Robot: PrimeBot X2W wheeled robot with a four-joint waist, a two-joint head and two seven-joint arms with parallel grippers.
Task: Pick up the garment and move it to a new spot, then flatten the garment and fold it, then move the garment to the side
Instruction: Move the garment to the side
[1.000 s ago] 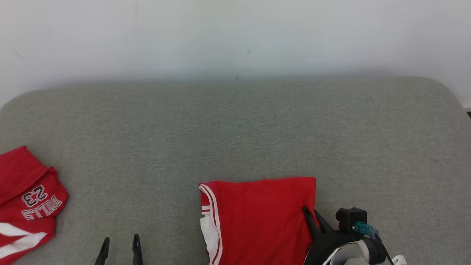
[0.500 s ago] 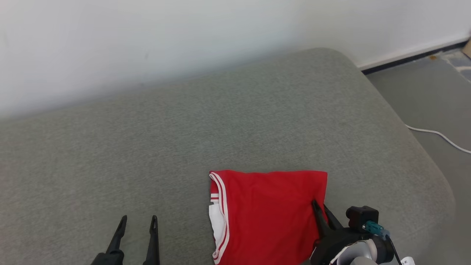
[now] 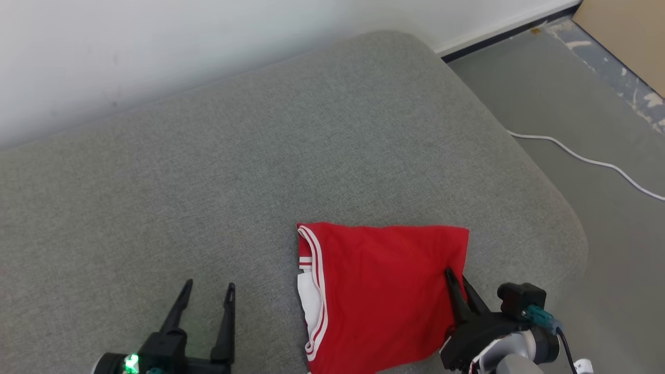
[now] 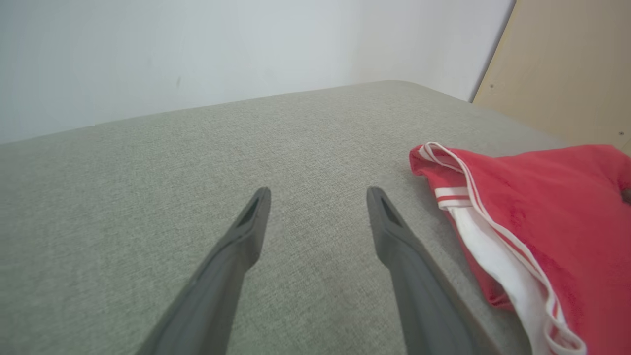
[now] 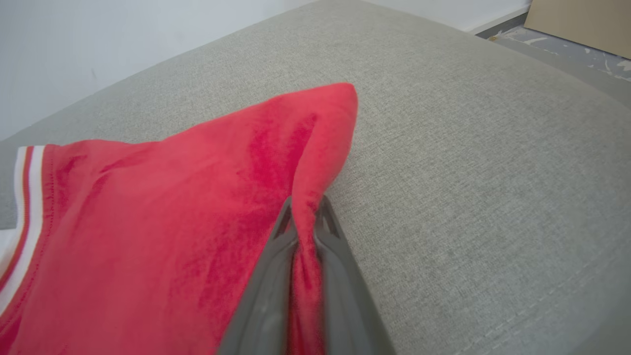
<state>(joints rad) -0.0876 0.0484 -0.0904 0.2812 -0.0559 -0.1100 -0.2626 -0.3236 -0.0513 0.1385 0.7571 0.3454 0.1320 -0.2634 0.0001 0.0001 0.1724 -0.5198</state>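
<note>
The garment [image 3: 379,291] is red with white and red trim, folded into a rough rectangle on the grey cushion [image 3: 260,156]. In the right wrist view the garment [image 5: 172,222] has its right edge pinched between the two fingers. My right gripper [image 3: 457,283] is shut on that edge at the lower right of the head view. To the garment's left, my left gripper [image 3: 206,286] stands open over bare cushion with nothing between its fingers. The left wrist view has the garment [image 4: 542,217] to the right of the left gripper [image 4: 318,195], apart from it.
The cushion's rounded right edge [image 3: 566,218] drops to a grey floor [image 3: 597,104], where a white cable [image 3: 587,161] lies. A tan board [image 3: 628,31] leans at the far right. A white wall [image 3: 156,47] runs behind the cushion.
The head camera has swung to the right: a second red garment at the left has left the picture, and the floor, cable and board have come in. Both grippers keep their states.
</note>
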